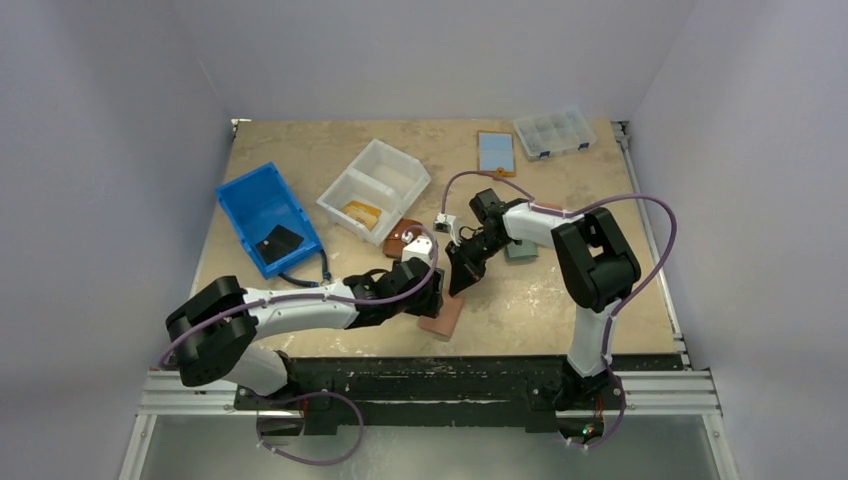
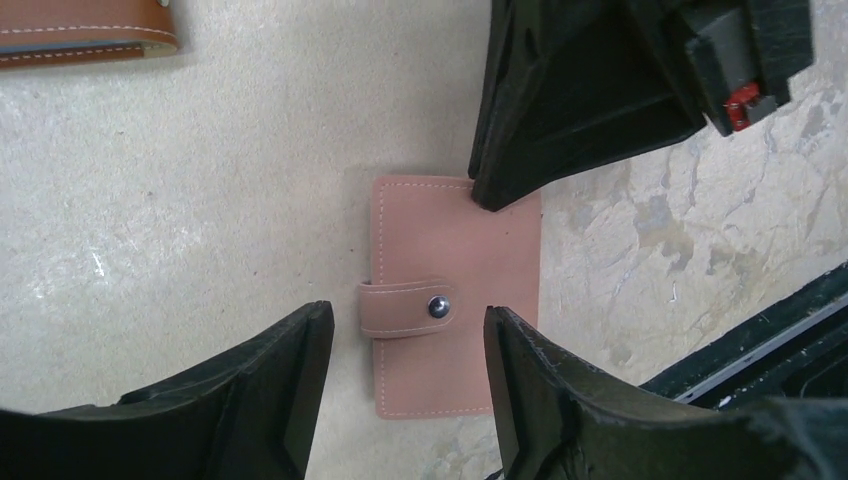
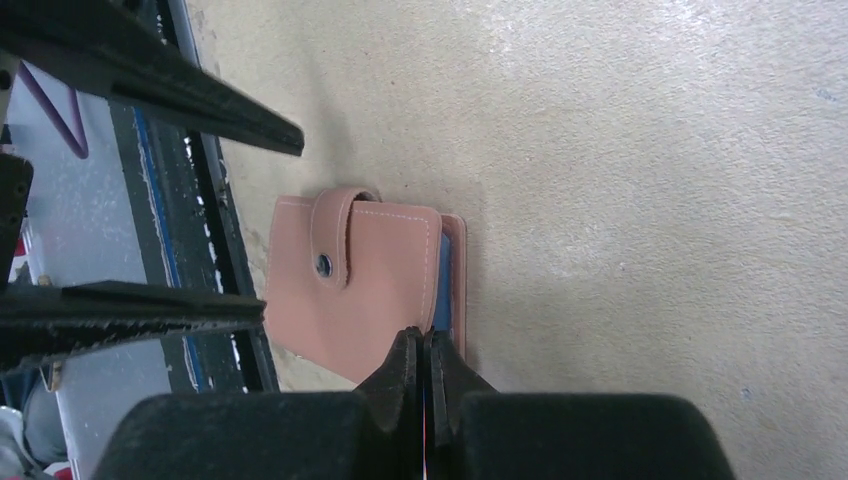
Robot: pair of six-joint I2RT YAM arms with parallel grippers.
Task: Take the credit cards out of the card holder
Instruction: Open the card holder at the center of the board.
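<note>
Tan tabletop (image 1: pixel 560 290); right gripper (image 3: pixel 425 365) closed at credit cards (image 3: pixel 441 285) edge, hold unclear; left gripper (image 2: pixel 407 315) hovering part-open, empty, needing to pin card holder (image 2: pixel 455 270).

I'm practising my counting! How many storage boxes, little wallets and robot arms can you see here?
Storage boxes: 3 (blue bin, white bin, clear compartment organizer)
Little wallets: 4 (pink card holder, brown leather case, green one, another pinkish one)
Robot arms: 2 (left arm, right arm)
Total: 9
</note>
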